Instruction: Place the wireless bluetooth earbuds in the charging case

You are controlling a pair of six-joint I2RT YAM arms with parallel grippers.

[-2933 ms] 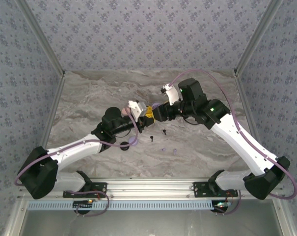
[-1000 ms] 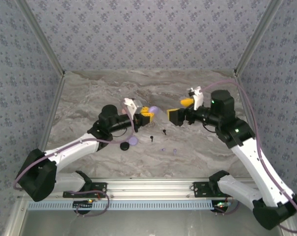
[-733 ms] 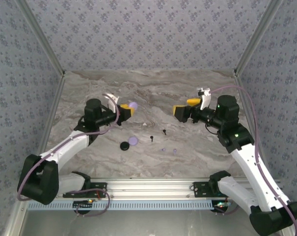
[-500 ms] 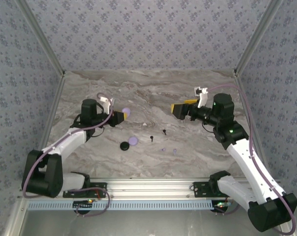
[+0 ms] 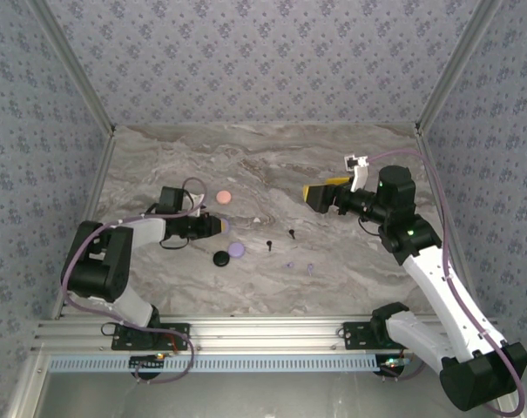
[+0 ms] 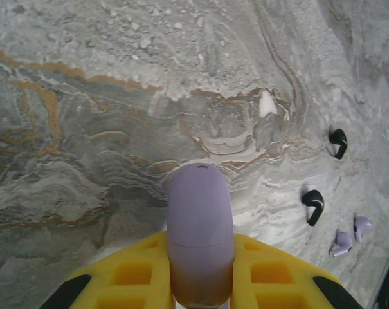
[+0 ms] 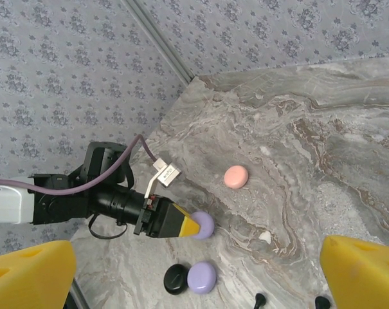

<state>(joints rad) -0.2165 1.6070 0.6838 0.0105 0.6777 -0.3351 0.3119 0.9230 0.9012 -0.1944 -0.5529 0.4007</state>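
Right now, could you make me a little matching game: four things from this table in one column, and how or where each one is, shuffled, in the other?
Things:
1. left gripper
2. right gripper
3. pink disc
4. black disc

States:
a. right beside a lavender disc
b. open, holding nothing
c. lying by itself on the marble
d. shut on a rounded lavender piece

Pairs: 1-d, 2-b, 3-c, 4-a.

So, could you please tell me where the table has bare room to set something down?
The marble is bare from the pink disc to the back wall, and near right between the lavender buds and the right arm. Crowded middle: black disc, lavender disc and black buds, near the left pincer holding a lavender case.
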